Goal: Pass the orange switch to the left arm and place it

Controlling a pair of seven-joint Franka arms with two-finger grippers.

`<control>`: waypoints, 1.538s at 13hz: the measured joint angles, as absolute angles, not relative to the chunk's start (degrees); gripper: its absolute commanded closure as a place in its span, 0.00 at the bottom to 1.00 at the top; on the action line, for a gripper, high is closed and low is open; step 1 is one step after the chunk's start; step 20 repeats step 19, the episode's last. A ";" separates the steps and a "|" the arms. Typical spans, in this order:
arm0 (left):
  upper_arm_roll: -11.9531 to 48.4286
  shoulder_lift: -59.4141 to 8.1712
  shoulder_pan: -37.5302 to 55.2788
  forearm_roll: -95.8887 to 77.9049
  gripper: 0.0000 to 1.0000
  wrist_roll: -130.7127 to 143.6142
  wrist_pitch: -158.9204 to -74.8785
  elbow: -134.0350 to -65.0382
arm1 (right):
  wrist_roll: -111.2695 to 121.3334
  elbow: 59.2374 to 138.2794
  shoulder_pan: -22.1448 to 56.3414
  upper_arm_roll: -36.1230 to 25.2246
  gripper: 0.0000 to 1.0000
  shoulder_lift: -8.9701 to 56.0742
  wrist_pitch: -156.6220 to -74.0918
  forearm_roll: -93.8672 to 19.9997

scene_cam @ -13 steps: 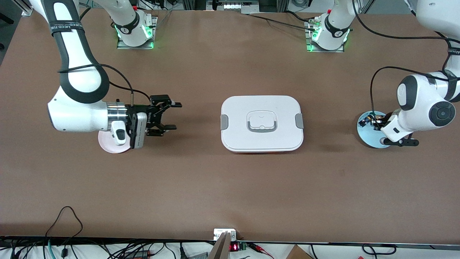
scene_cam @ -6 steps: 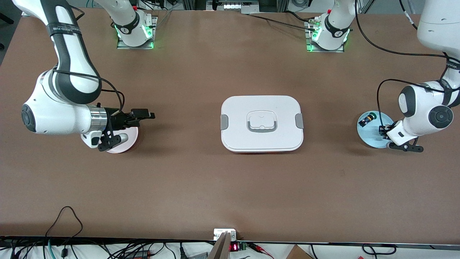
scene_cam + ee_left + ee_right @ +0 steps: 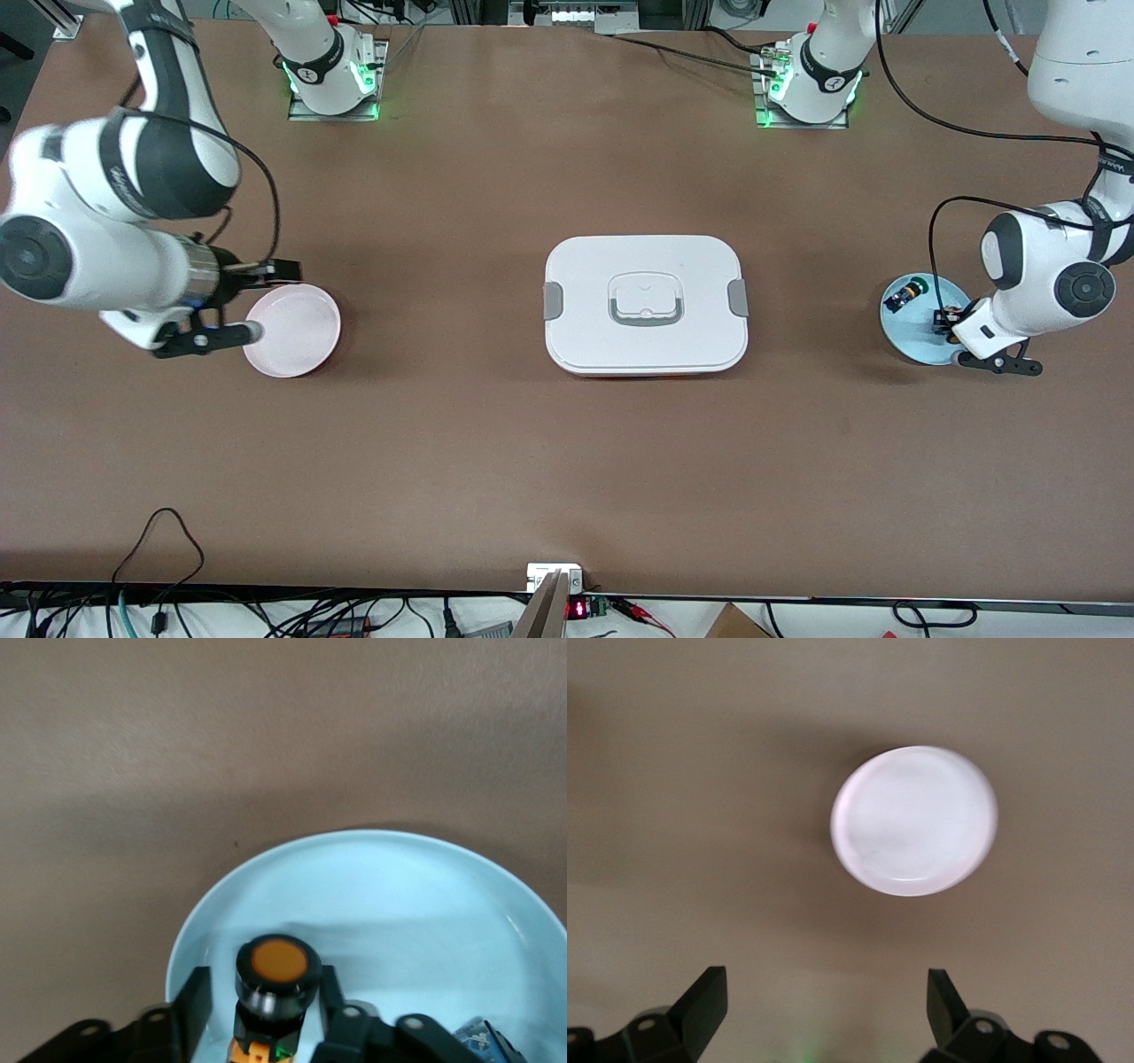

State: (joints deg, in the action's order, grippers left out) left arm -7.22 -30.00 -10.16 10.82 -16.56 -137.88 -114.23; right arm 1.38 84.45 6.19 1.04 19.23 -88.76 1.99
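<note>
The orange switch (image 3: pixel 276 967) stands on the blue plate (image 3: pixel 425 904), black with a round orange face. My left gripper (image 3: pixel 264 985) is low over that plate with a finger on each side of the switch. A gap shows on one side, so the gripper is open. In the front view the left gripper (image 3: pixel 946 324) is at the blue plate (image 3: pixel 904 332), at the left arm's end of the table, with the switch (image 3: pixel 951 313) just visible. My right gripper (image 3: pixel 266 299) is open and empty, in the air beside the pink plate (image 3: pixel 297 332). The white box (image 3: pixel 645 304) lies mid-table between the plates.
A small black part with a green cap (image 3: pixel 909 290) lies on the blue plate, farther from the front camera than the switch. The pink plate (image 3: pixel 914 819) holds nothing. Cables run along the table's front edge.
The right arm has swung back toward its own end of the table, from the box side of the pink plate to the plate's outer edge. The left gripper has shifted slightly on the blue plate.
</note>
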 measured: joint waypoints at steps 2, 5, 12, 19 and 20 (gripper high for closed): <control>-7.01 -27.33 -9.43 10.82 0.00 -16.58 -132.47 -112.34 | 1.24 80.12 4.20 0.53 0.00 17.95 -88.12 4.02; -6.36 -19.31 -5.58 10.58 0.00 -16.46 -125.15 -108.49 | 0.84 78.38 2.70 -0.59 0.00 15.22 -87.75 3.98; -5.97 -1.94 -0.09 -0.11 0.00 -9.62 -102.23 -100.13 | 0.26 91.38 2.26 -0.77 0.00 5.08 -88.39 3.98; -5.76 -1.22 1.01 -0.11 0.00 -6.80 -98.46 -98.16 | 2.04 92.95 1.28 -2.11 0.00 2.44 -88.07 1.05; -5.76 -1.22 1.01 -0.11 0.00 -6.80 -98.46 -98.16 | 2.04 92.95 1.28 -2.11 0.00 2.44 -88.07 1.05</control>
